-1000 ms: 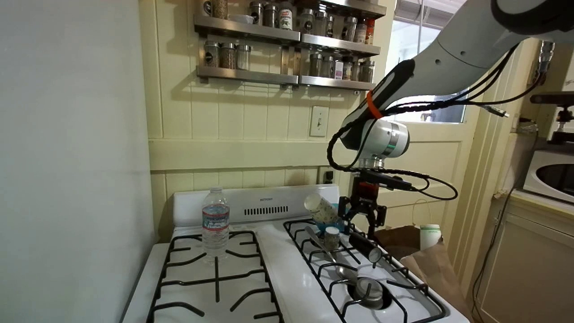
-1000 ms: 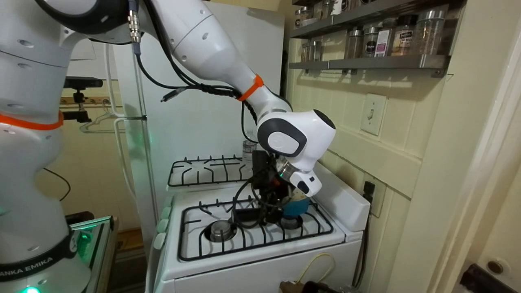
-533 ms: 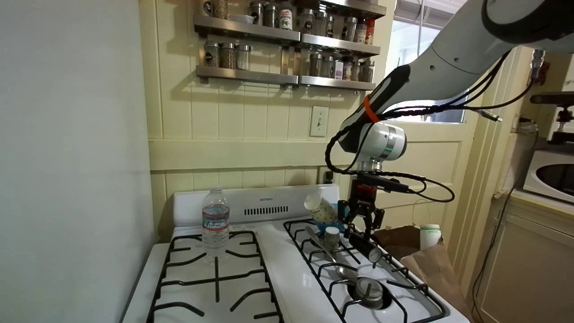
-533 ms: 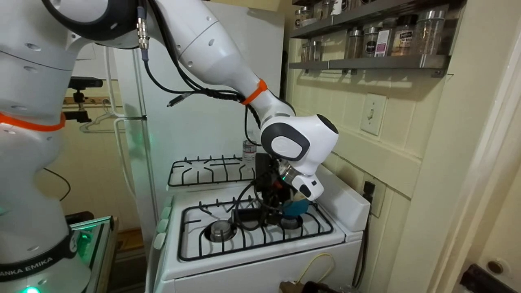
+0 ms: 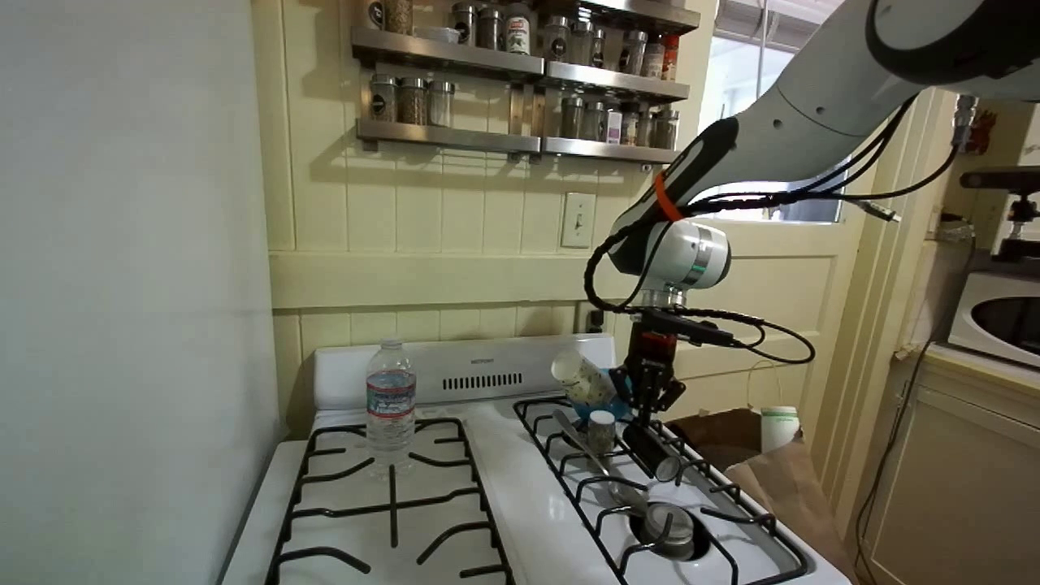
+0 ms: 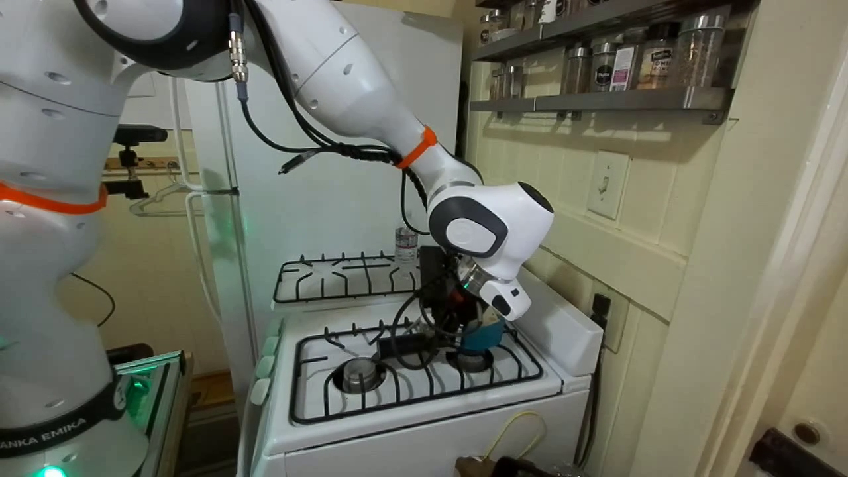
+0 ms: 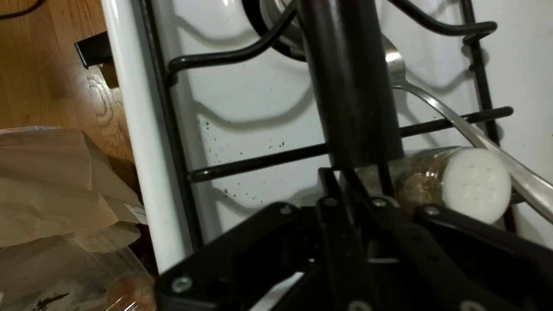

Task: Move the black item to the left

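Note:
The black item (image 5: 652,452), a slim dark cylinder, lies across the right-hand stove grate, and an exterior view also shows the black item (image 6: 403,346) beside the hanging cables. My gripper (image 5: 646,419) points down at its rear end. In the wrist view the black item (image 7: 352,86) stretches away ahead of the gripper (image 7: 339,172). The fingertips are drawn together with only a thin gap, narrower than the cylinder, and nothing shows between them. They sit right at the cylinder's end; whether they touch it I cannot tell.
A jar with a white cap (image 7: 477,185) and a metal spoon (image 7: 458,123) lie close beside the item. Behind stand a patterned cup (image 5: 578,378) and a blue container (image 6: 482,336). A water bottle (image 5: 392,406) occupies the left burner; a paper bag (image 5: 784,471) is past the stove's edge.
The jaws have gone from open to shut. My gripper has come down a little and shifted left in an exterior view, and the black item has slid slightly left and turned.

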